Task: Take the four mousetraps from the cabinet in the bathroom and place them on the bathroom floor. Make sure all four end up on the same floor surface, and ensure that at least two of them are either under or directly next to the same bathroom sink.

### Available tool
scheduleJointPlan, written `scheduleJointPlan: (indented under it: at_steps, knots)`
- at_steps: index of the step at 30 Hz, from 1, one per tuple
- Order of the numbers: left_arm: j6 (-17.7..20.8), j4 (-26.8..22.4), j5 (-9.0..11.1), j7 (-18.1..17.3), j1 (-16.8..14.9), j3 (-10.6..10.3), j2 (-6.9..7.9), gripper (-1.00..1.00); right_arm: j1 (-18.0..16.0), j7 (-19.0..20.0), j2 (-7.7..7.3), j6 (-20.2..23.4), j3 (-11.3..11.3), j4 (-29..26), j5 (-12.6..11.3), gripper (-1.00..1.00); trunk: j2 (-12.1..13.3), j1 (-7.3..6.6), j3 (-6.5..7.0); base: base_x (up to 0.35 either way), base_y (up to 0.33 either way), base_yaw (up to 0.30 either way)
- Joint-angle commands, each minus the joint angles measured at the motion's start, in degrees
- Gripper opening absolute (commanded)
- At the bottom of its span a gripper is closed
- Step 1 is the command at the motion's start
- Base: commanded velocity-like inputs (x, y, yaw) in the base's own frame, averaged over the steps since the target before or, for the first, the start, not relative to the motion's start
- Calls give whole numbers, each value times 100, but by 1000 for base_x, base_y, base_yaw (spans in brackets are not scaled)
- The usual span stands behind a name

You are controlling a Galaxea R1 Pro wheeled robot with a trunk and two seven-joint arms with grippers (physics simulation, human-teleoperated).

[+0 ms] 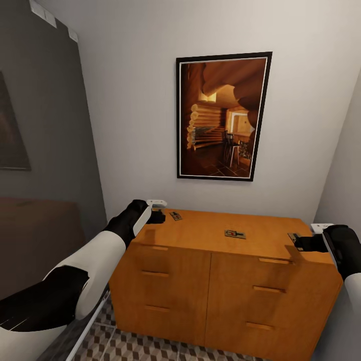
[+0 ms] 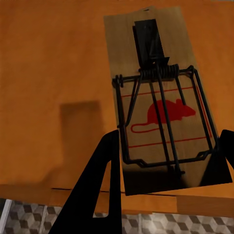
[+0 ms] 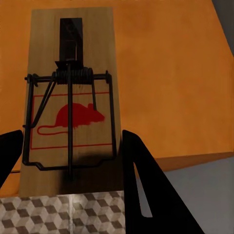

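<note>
Progress: no trap on the floor (image 1: 150, 346) yet; traps seen are on the cabinet (image 1: 210, 235) top; all placing remains.
Left gripper (image 1: 156, 216): at the top's left end, fingers spread wide around a trap (image 2: 163, 122) that hangs over the edge; whether they touch it, I cannot tell.
Right gripper (image 1: 301, 243): at the right end, fingers wide either side of a trap (image 3: 73, 117).
Other traps: one (image 1: 176, 216) far left, one (image 1: 234, 234) mid-top, both apart from the grippers.

Four mousetraps (image 1: 234, 234) lie on the cabinet (image 1: 210, 281), one toward each end, one back left, one mid-top.
</note>
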Motion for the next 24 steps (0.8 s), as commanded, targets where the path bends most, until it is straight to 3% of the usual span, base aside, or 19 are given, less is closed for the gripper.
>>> scheduleJointPlan:
  at_steps: [1, 6, 7, 14, 24]
  knots:
    - [22, -7, 51, 44, -4, -37, 4, -100, -6, 36, 2, 17, -14, -6, 48, -100, -4, 0, -8, 0, 0, 0]
    - [22, -7, 44, 42, -4, -41, 4, -100, -5, 7, 61, -14, -4, -6, 45, -100, -4, 0, -8, 0, 0, 0]
    - [22, -7, 38, 36, -4, -43, 3, -100, -4, -26, 75, -204, -16, -29, 44, -100, -4, 0, -8, -43, 20, 0]
    - [37, -4, 42, 27, -4, -46, -4, -100, -4, -713, 540, -875, -34, 29, 14, -100, -4, 0, -8, -232, 120, 0]
    - [31, -7, 37, 5, -6, -51, -75, -100, -4, -1038, 649, -1118, -35, 34, -2, -100, -4, 0, -8, -304, 104, 0]
